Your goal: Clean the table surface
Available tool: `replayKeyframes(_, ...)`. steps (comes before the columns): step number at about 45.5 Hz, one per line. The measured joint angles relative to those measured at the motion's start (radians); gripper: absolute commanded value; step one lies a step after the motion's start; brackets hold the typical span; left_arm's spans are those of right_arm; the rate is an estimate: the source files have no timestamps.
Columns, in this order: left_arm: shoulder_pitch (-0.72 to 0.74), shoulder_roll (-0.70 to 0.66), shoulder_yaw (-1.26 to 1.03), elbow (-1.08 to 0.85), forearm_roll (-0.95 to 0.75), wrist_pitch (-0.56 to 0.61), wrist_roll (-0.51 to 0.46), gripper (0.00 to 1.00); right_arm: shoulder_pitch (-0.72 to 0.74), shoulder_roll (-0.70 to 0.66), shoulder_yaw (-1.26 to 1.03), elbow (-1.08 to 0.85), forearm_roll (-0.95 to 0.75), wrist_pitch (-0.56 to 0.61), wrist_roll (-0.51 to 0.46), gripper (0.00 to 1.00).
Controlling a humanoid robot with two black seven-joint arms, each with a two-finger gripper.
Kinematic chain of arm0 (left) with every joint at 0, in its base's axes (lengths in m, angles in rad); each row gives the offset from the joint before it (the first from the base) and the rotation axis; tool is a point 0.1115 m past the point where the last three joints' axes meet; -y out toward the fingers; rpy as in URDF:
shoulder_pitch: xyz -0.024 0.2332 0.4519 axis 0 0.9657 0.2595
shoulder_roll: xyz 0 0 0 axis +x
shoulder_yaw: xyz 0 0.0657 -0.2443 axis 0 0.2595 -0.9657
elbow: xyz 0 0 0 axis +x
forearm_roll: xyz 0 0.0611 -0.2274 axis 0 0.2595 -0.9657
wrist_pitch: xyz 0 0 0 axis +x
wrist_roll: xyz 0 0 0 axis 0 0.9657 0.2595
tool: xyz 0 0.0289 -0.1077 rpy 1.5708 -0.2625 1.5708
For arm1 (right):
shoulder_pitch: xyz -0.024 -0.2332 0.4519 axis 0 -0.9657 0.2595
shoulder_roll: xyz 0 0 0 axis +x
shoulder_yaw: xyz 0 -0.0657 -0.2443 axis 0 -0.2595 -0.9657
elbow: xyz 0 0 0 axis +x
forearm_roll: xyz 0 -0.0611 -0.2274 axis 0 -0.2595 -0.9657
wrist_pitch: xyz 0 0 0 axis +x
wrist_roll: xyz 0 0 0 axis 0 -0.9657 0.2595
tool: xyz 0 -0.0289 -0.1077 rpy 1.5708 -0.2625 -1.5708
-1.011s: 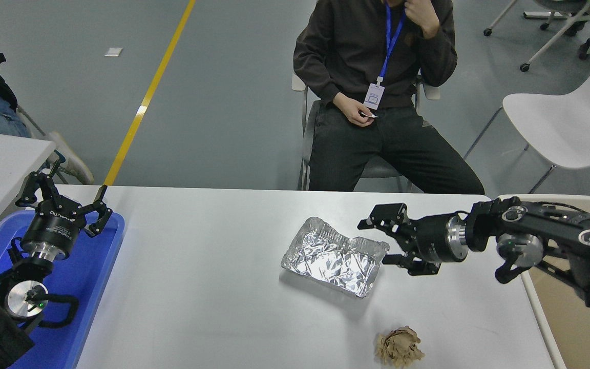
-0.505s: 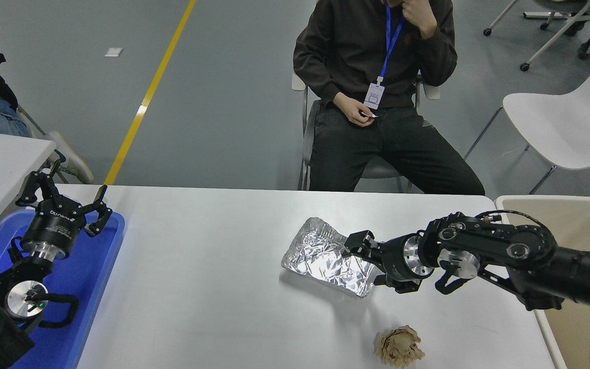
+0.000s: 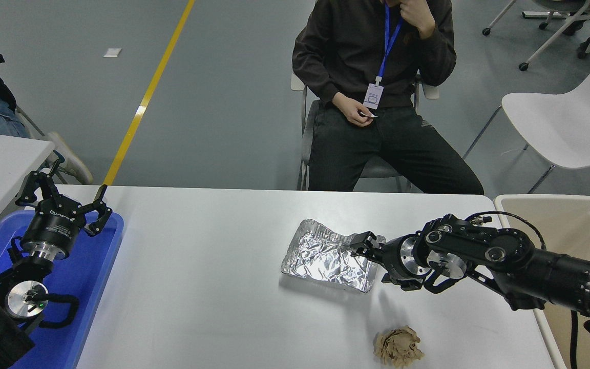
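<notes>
A: Nearest the camera, what's on the table surface (image 3: 213, 287)?

B: A crumpled brown paper wad (image 3: 398, 347) by the front edge. At the lower left the left gripper (image 3: 64, 197) is parked over the blue tray (image 3: 98, 266), fingers spread wide and holding nothing.

A: And further in?

B: The right gripper (image 3: 371, 247) sits at the right rim of the crumpled foil tray (image 3: 328, 254), mid-table. Its fingers look pinched onto that rim, though the foil hides the lower one, so I can't be sure.

A: How should it proceed?

B: I'd grip the rim wall firmly, since foil tears and bends, lift level, and carry it to the beige bin (image 3: 571, 225) at the right. Beyond the table a person (image 3: 377, 92) sits.
</notes>
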Motion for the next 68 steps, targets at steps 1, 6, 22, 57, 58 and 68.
replayKeyframes(1, 0.000, 0.000, 0.000, 0.000, 0.000, 0.000, 0.000, 1.00, 0.000, 0.000, 0.000, -0.001, -0.001, 0.000, 0.000, 0.93)
replayKeyframes(6, 0.000, 0.000, 0.000, 0.000, 0.000, 0.000, 0.000, 1.00, -0.006, 0.003, 0.002, -0.008, -0.011, 0.003, 0.000, 0.96)
replayKeyframes(22, 0.000, 0.000, 0.000, 0.000, 0.000, 0.000, 0.000, 1.00, -0.025, 0.028, 0.011, -0.031, -0.026, -0.003, 0.005, 0.55)
replayKeyframes(57, 0.000, 0.000, 0.000, 0.000, 0.000, 0.000, 0.000, 1.00, -0.038, 0.029, 0.068, -0.027, -0.059, 0.003, 0.022, 0.00)
replayKeyframes(58, 0.000, 0.000, 0.000, 0.000, 0.000, 0.000, 0.000, 1.00, -0.038, 0.027, 0.070, -0.025, -0.059, 0.003, 0.023, 0.00)
replayKeyframes(68, 0.000, 0.000, 0.000, 0.000, 0.000, 0.000, 0.000, 1.00, -0.019, -0.040, 0.096, 0.041, -0.052, 0.011, 0.029, 0.00)
